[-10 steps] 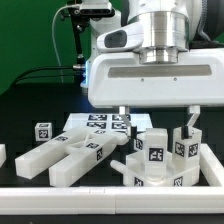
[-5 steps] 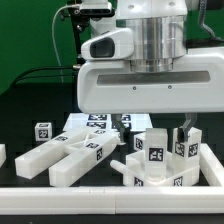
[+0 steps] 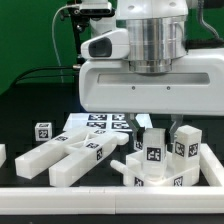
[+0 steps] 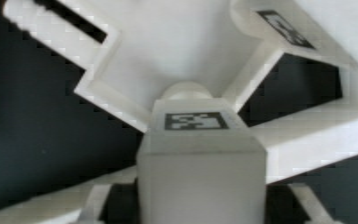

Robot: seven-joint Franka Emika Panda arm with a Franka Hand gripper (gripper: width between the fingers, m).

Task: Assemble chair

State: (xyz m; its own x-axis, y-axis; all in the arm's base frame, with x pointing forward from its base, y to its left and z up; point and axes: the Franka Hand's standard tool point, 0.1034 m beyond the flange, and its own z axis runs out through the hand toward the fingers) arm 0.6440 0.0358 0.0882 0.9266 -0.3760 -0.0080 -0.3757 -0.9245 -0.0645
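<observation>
Black tabletop [image 3: 25, 120] carries the glossy chair parts [image 3: 75, 152] by its railed edge, your hand [image 3: 154, 125] straddles the upright tagged block [image 3: 154, 150], clamped on it; judge it light, rigid, slippery, so pinch its flat sides.

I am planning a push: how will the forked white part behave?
The forked part looks thick and blocky, so probably stiff. Its glossy surface may be slippery. It lies flat and wide, so it should slide rather than tip.
</observation>
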